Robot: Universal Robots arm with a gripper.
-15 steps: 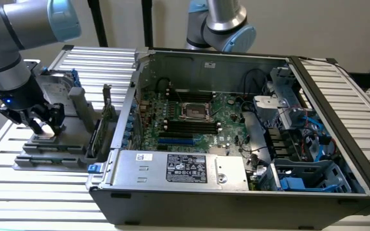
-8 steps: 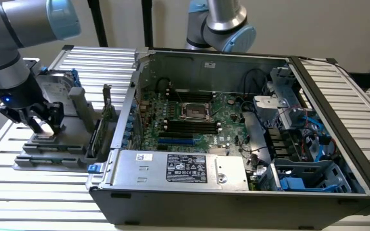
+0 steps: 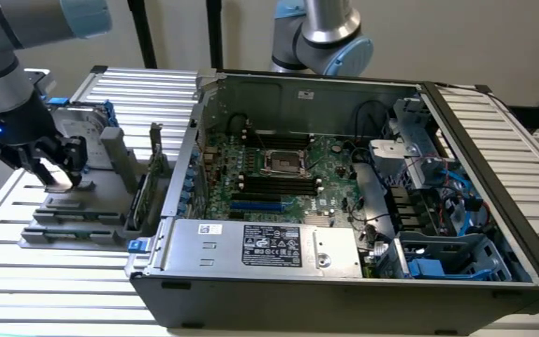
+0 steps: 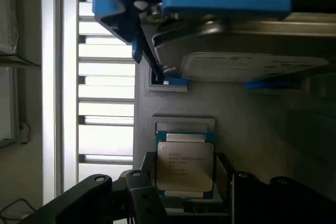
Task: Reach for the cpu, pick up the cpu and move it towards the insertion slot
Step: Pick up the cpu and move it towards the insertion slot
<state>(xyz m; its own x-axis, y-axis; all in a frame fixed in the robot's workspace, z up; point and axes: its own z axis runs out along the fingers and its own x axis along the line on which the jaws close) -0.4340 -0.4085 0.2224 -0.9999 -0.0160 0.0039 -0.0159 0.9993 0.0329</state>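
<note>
- As seen from the wrist: cpu (image 4: 185, 166), silver top up, over the grey holder (image 4: 247, 129), flanked on two sides by the jaws of the gripper (image 4: 186, 187).
- Jaws close against the cpu's edges; gripping or merely bracketing, cannot tell.
- Exterior view: gripper low over the holder, at that view's left of the open computer case (image 3: 344, 281).
- On the green board inside the case: insertion slot (image 3: 283, 163), well apart from the cpu.

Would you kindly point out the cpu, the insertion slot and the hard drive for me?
cpu (image 4: 185, 166), wrist view, centre of its metal top.
insertion slot (image 3: 283, 162), exterior view, its dark centre.
hard drive (image 4: 252, 66), wrist view, its labelled face.
</note>
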